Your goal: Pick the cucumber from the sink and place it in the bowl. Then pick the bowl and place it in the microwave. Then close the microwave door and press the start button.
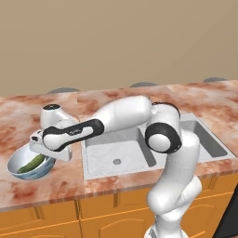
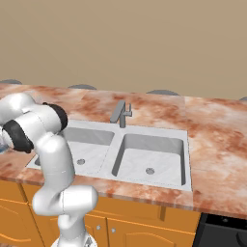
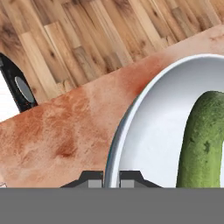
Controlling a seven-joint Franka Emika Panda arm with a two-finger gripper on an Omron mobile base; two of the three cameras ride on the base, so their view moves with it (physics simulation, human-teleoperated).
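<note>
I see bowl [image 1: 28, 163] on tabletop [image 1: 60, 186] at 9 o'clock from sink [image 1: 116, 158]. Cucumber [image 1: 30, 163] lies inside bowl. Hand [image 3: 111, 180] straddles bowl rim, fingertips [image 3: 94, 180] pinched on it.

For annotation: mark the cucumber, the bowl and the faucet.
cucumber [image 1: 31, 163]: left base view, middle of its body.
bowl [image 3: 131, 114]: hand view, its near rim.
faucet [image 2: 121, 112]: right base view, its upright stem.

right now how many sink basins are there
2. In the right base view, the sink holds a left basin, partly hidden behind the arm, and a right basin, with the faucet behind the divider between them.
</note>
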